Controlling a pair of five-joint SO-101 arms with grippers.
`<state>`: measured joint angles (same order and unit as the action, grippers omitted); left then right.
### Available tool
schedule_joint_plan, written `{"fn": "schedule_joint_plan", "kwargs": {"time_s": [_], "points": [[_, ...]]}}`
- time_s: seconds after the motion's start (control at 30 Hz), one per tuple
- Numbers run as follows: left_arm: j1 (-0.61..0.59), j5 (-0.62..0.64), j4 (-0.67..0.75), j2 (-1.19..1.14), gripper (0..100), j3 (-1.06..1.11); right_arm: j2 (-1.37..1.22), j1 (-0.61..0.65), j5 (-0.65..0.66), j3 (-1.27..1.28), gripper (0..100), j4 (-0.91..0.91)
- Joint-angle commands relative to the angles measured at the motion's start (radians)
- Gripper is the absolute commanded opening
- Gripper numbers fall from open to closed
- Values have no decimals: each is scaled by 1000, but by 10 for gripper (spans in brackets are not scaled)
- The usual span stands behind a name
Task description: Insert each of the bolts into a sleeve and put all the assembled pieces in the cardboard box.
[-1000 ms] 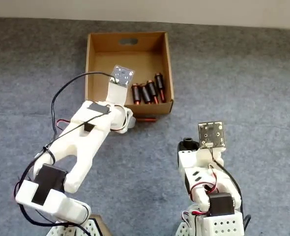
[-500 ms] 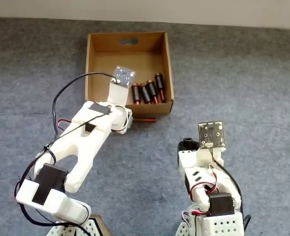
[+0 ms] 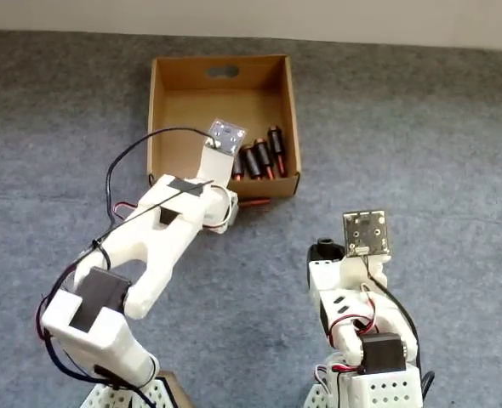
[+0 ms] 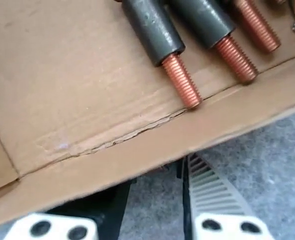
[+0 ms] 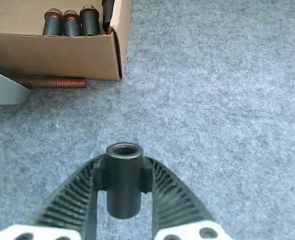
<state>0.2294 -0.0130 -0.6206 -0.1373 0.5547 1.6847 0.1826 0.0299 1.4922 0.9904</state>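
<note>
Cardboard box sits at the far side of the grey tabletop, and the assembled pieces lie side by side inside it, against its near wall. One bare bolt lies on the tabletop just outside that wall. My left gripper is down at the tabletop just outside the near wall, close to the bolt. Its fingers look parted with nothing between them, though I see the tips poorly past the wall. My right gripper is well back from the box, fingers clamped on a black sleeve.
</note>
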Motion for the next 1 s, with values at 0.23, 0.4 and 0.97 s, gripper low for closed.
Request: {"fn": "schedule_joint_plan", "kwargs": {"time_s": [0.23, 0.4, 0.97], "points": [[-1, 6, -2, 4, 147, -59, 10, -8, -8, -7, 6, -4], [-1, 6, -2, 4, 146, -54, 10, -8, -8, -7, 6, -4], [1, 2, -8, 15, 9, -24, 10, -8, -8, -7, 6, -4]]}}
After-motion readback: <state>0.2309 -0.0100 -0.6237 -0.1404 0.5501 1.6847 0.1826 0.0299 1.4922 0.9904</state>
